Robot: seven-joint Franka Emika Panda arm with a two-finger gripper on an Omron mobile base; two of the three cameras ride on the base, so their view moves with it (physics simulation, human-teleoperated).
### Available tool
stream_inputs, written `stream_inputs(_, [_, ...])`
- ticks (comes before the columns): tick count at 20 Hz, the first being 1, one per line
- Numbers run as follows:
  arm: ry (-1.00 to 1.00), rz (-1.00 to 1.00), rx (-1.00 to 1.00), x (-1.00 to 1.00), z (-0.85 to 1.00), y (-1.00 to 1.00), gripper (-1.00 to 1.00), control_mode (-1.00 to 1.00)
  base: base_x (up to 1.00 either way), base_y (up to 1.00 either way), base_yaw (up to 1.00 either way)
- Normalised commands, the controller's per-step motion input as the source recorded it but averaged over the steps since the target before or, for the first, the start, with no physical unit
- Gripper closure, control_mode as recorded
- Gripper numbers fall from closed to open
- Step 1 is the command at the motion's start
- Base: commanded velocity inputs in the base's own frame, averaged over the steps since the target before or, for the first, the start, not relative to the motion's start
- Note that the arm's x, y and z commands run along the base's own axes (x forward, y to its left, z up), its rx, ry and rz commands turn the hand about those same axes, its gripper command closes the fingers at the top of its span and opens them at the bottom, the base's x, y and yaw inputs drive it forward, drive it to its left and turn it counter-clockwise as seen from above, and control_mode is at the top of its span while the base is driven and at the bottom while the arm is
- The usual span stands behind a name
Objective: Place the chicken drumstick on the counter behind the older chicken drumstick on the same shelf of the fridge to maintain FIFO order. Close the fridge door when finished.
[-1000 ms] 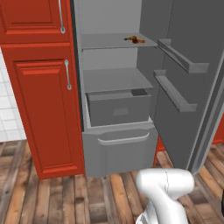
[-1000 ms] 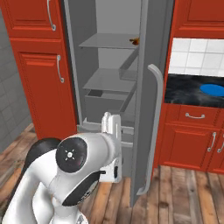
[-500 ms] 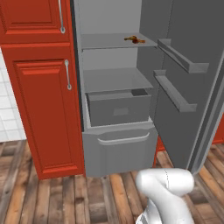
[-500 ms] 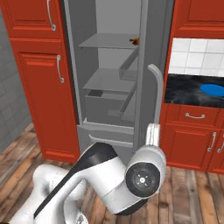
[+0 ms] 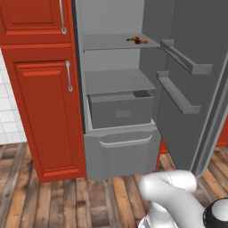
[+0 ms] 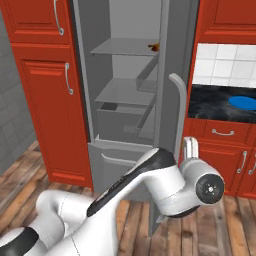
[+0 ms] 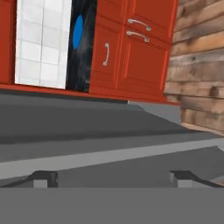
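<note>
The fridge (image 5: 116, 116) stands open. On its upper shelf (image 5: 111, 42), toward the right, lies the older chicken drumstick (image 5: 136, 40), small and orange-brown; it is also seen as the drumstick (image 6: 153, 47). The fridge door (image 5: 187, 84) is swung wide to the right, its bar handle (image 6: 178, 107) facing me. My gripper (image 7: 113, 178) is open and empty, low beside the door's edge, and appears as the gripper (image 6: 190, 146). The black counter (image 6: 215, 102) lies right of the fridge. The chicken drumstick from the counter is on the upper shelf too.
A round blue plate (image 6: 244, 102) rests on the counter, seen again as the plate (image 7: 78, 31). Red cabinets (image 5: 42, 102) flank the fridge, with red drawers (image 6: 225, 145) under the counter. A grey drawer (image 5: 121, 109) sits pulled out inside the fridge. Wooden floor (image 5: 53, 200) lies below.
My arm has swung to the right, carrying the hand from in front of the open fridge to low beside the door handle. The jaws stayed open. The drumstick on the shelf has not moved.
</note>
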Motion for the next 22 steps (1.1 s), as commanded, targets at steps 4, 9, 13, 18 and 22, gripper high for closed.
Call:
stream_inputs(4, [-0.01,0.25,0.02,0.39,-0.31,-0.20,-1.00,-1.00,0.00,0.00,0.00])
stream_inputs(9, [0.00,0.16,0.00,0.48,-0.28,-0.02,-1.00,-1.00,0.00,0.00,0.00])
stream_inputs(13, [-0.03,0.18,0.02,0.60,-0.27,0.00,-1.00,-1.00,0.00,0.00,0.00])
stream_inputs(18, [-0.11,0.20,0.03,0.33,-0.20,0.03,-1.00,-1.00,0.00,0.00,0.00])
stream_inputs(22, [-0.07,0.14,0.01,0.10,-0.15,0.27,-1.00,-1.00,0.00,0.00,0.00])
